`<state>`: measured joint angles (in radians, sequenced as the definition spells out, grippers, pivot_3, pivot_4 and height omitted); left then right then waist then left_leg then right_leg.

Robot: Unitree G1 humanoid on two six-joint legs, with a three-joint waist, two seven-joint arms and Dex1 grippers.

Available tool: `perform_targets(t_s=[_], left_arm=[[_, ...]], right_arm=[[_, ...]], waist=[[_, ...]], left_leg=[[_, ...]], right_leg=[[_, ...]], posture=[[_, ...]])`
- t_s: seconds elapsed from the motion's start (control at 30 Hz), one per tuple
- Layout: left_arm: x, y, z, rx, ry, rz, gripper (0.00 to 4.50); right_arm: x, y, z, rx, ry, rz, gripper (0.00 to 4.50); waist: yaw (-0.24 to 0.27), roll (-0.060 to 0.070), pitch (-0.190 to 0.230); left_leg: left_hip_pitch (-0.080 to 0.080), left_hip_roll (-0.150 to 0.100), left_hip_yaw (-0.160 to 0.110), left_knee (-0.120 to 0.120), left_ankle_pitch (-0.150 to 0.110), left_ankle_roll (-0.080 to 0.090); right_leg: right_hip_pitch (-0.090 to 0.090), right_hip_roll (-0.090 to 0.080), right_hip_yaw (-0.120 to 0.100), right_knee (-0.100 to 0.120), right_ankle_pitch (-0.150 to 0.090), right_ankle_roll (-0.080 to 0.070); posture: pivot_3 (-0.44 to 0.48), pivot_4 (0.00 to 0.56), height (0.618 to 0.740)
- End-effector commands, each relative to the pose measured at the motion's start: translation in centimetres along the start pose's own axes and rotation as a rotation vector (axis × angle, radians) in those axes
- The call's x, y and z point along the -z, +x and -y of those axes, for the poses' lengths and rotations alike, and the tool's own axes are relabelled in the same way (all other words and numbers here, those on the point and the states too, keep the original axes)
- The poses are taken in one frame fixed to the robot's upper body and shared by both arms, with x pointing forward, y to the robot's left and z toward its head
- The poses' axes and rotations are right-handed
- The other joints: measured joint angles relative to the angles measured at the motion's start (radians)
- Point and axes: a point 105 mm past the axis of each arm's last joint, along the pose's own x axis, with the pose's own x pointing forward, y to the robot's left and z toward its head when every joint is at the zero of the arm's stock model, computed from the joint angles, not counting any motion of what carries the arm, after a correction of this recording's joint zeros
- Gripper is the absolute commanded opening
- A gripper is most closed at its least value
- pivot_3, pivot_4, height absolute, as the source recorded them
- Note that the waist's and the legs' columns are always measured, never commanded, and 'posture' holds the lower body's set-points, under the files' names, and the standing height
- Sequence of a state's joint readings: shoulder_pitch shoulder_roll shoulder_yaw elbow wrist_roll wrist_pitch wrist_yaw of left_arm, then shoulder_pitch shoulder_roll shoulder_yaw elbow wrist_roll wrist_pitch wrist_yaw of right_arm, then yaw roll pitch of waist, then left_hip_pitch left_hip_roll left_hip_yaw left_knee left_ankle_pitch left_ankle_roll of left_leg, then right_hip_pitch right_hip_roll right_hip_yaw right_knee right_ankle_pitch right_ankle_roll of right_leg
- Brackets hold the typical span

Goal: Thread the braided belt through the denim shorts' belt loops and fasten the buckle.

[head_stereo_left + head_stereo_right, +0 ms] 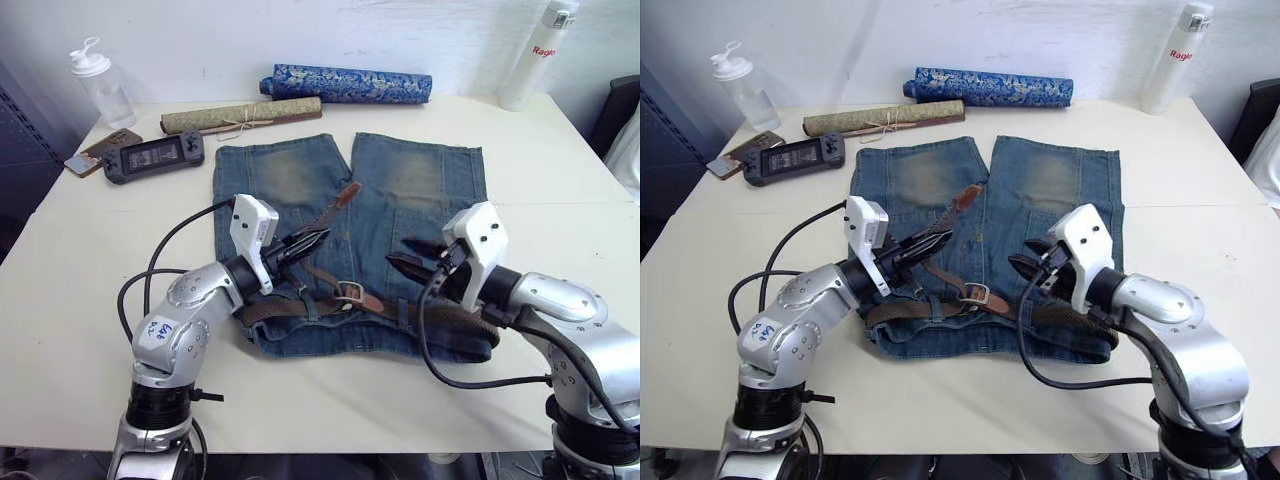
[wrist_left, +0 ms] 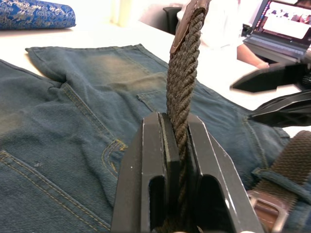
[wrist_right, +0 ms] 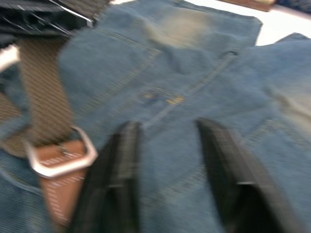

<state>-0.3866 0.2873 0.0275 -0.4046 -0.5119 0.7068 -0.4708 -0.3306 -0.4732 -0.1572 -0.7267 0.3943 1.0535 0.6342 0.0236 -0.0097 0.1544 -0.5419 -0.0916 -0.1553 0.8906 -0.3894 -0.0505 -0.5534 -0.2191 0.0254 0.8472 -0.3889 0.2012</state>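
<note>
belt loops (image 1: 310, 306) too small, buckle (image 3: 59, 156) blurred

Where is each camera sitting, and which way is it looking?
Left and right eye views: on the head, looking forward and down at the denim shorts on the table; both arms show.
Left wrist view: on the left wrist, looking along the left gripper, shut on the braided belt.
Right wrist view: on the right wrist, looking along the open right gripper at the denim.
Both wrist views share the buckle.
</note>
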Motion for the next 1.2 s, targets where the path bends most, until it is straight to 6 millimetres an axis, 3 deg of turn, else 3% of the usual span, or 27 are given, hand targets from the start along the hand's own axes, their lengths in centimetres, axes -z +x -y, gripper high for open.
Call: perform_targets(t_s=[0.03,0.2,0.37,0.57,0.8,0.93,1.2], left_arm=[[-1.3,-0.2,1.4,0.056,0.018,0.047,0.00],[-2.1,-0.1,1.5,0.072,0.024,0.065,0.00],[-3.1,-0.3,1.9,0.093,0.021,0.095,0.00],[-5.0,-1.3,1.3,0.074,-0.007,0.165,0.00],[-5.2,-3.1,-0.8,-0.001,-0.050,0.169,0.00],[-1.8,-3.6,-0.7,-0.018,-0.030,0.049,0.00],[-0.3,-2.9,-0.5,-0.032,-0.038,0.031,0.00]], right_arm=[[-0.1,1.3,-3.1,-0.098,0.036,0.026,0.05],[2.2,2.7,-4.5,-0.162,0.024,-0.059,0.05],[6.1,3.2,-4.5,-0.160,-0.007,-0.219,0.05],[8.5,3.4,-4.4,-0.139,-0.060,-0.320,0.05],[8.5,3.4,-4.6,-0.143,-0.091,-0.325,0.05],[8.5,3.2,-4.6,-0.144,-0.090,-0.320,0.05],[3.6,2.6,-4.9,-0.180,0.030,-0.112,0.05]], waist=[[0.001,0.000,0.000],[0.000,0.000,0.000],[-0.001,0.000,0.000],[-0.001,-0.002,-0.002],[-0.001,-0.004,-0.003],[-0.002,-0.003,-0.004],[0.004,-0.006,-0.004]], left_leg=[[0.000,0.000,0.000,0.000,0.000,0.000],[0.000,-0.001,0.000,0.000,0.000,0.000],[0.000,-0.001,0.000,0.000,0.000,0.000],[0.001,0.000,0.000,0.000,0.000,0.001],[0.003,0.000,0.000,0.000,-0.001,0.001],[0.005,0.000,0.001,-0.002,-0.001,0.002],[0.005,-0.001,0.001,-0.002,-0.002,0.003]], right_leg=[[0.000,0.000,0.000,0.000,0.000,0.000],[0.000,0.000,0.000,0.000,0.000,0.000],[0.000,0.000,0.000,0.000,0.000,0.000],[0.001,0.000,0.000,0.000,0.000,0.000],[0.003,0.000,0.000,0.000,-0.001,-0.001],[0.003,0.000,0.001,0.000,-0.001,-0.002],[0.005,0.000,0.002,-0.001,-0.004,-0.009]], posture=[[0.000,0.150,0.637],[0.000,0.150,0.637],[0.000,0.150,0.637],[0.000,0.150,0.637],[0.000,0.150,0.637],[0.000,0.150,0.637],[0.000,0.150,0.637]])
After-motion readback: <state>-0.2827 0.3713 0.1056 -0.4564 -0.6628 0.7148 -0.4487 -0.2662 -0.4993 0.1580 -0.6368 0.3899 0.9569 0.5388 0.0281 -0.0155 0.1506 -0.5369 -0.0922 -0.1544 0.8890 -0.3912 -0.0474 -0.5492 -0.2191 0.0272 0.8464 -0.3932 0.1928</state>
